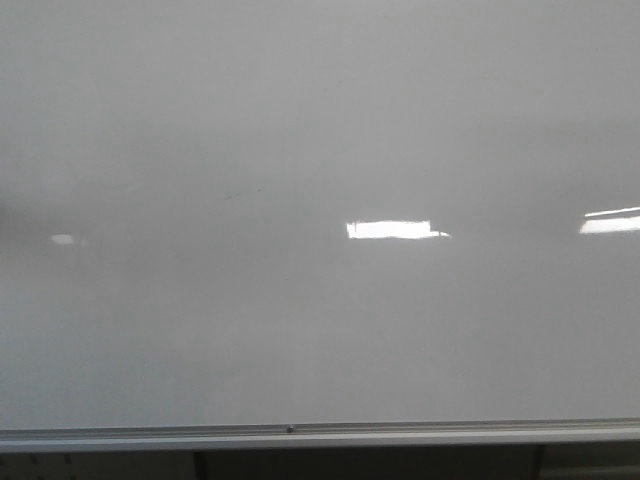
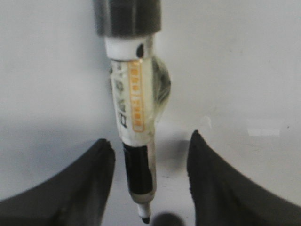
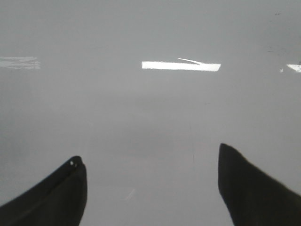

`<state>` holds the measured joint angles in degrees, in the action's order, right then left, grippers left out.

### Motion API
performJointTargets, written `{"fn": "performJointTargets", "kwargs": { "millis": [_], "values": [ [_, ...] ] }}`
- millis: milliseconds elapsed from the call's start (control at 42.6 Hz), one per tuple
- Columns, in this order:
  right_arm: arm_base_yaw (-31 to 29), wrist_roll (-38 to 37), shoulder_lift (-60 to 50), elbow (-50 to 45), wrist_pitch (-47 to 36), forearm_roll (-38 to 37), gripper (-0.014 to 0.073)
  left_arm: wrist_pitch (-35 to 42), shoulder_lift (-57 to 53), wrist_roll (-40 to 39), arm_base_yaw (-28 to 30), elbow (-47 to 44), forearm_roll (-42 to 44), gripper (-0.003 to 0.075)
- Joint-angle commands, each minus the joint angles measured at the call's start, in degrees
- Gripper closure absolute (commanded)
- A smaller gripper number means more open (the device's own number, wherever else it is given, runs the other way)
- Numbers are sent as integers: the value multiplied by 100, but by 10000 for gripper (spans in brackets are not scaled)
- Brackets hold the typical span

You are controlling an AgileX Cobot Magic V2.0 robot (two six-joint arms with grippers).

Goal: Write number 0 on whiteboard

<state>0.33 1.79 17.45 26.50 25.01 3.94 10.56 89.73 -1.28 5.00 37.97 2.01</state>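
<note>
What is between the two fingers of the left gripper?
In the left wrist view, a marker stands between the left gripper's fingers, tip toward the whiteboard. No finger visibly touches it.

A marker (image 2: 135, 136) hangs tip-down between the left gripper's (image 2: 150, 188) two dark fingers (image 2: 80, 188), which stand apart from it on either side. Behind lies the whiteboard (image 2: 47, 70).
</note>
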Motion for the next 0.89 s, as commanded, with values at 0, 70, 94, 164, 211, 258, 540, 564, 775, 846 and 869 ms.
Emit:
{"fn": "performJointTargets", "kwargs": {
  "millis": [0,70,94,164,211,258,540,564,775,846,869],
  "values": [
    [11,15,98,198,-411,-13,0,443,-170,-39,-1,169,-14,559],
    [11,15,98,198,-411,-13,0,443,-170,-39,-1,169,-14,647],
    [11,15,98,198,-411,-13,0,443,-170,-39,-1,169,-14,674],
    [11,15,98,198,-411,-13,0,443,-170,-39,-1,169,-14,738],
    [11,15,98,198,-411,-13,0,443,-170,-39,-1,169,-14,740],
    [11,15,98,198,-411,-13,0,443,-170,-39,-1,169,-14,739],
    [11,15,111,237,-262,71,0,-950,-438,-39,-326,368,-26,737],
    [11,15,121,260,-202,83,0,-1190,-477,-39,-438,445,-26,738],
    [23,15,779,673,580,247,0,-3367,-566,889,-1446,1139,-563,737],
    [43,15,1053,821,728,399,0,-3896,-566,1786,-1750,1345,-1359,738],
    [43,21,1144,870,781,454,0,-4076,-566,2086,-1832,1409,-1554,738]
  ]
}}
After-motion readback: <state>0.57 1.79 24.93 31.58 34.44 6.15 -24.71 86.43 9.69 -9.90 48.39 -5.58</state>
